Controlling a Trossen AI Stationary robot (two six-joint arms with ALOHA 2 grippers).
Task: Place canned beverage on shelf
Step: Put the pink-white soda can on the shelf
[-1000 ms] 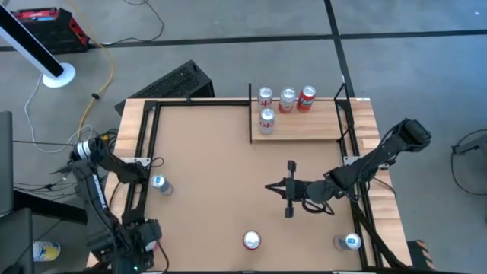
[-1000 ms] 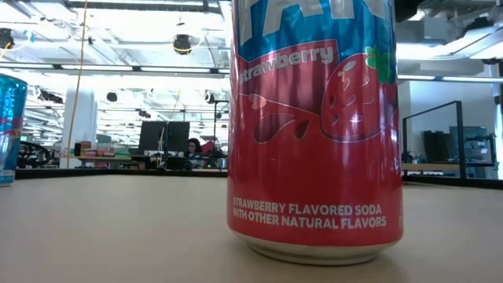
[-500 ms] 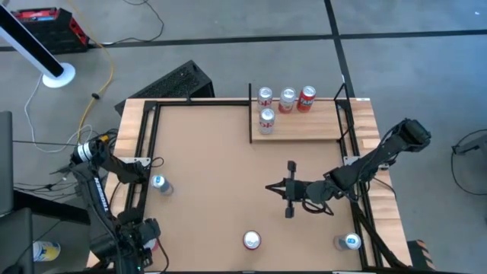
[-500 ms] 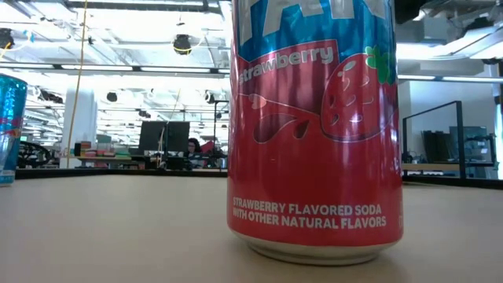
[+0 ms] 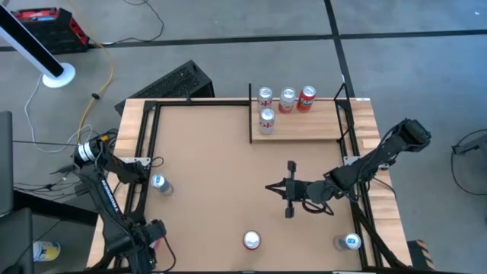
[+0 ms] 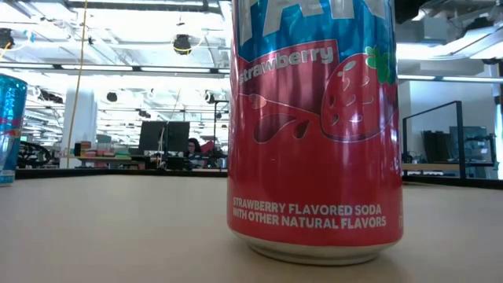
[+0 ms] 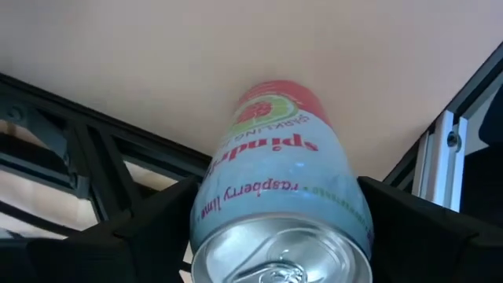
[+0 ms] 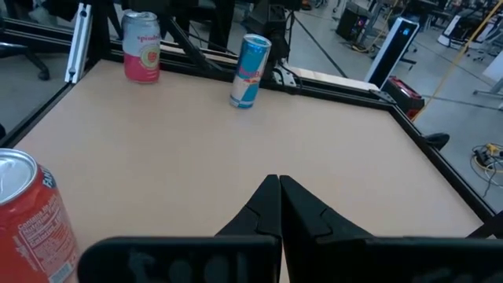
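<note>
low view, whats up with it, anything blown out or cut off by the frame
Low view: the strawberry soda can stands so close that its top is cut off by the frame; the ceiling lights behind are glary, nearly white, with highlights on the can's side. Left wrist view: the raspberry lime can fills the lower middle of the frame, its near rim cropped.

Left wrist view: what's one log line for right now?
left tool: gripping Spindrift can | right tool: shut, empty, mid-table | shelf: four cans
</note>
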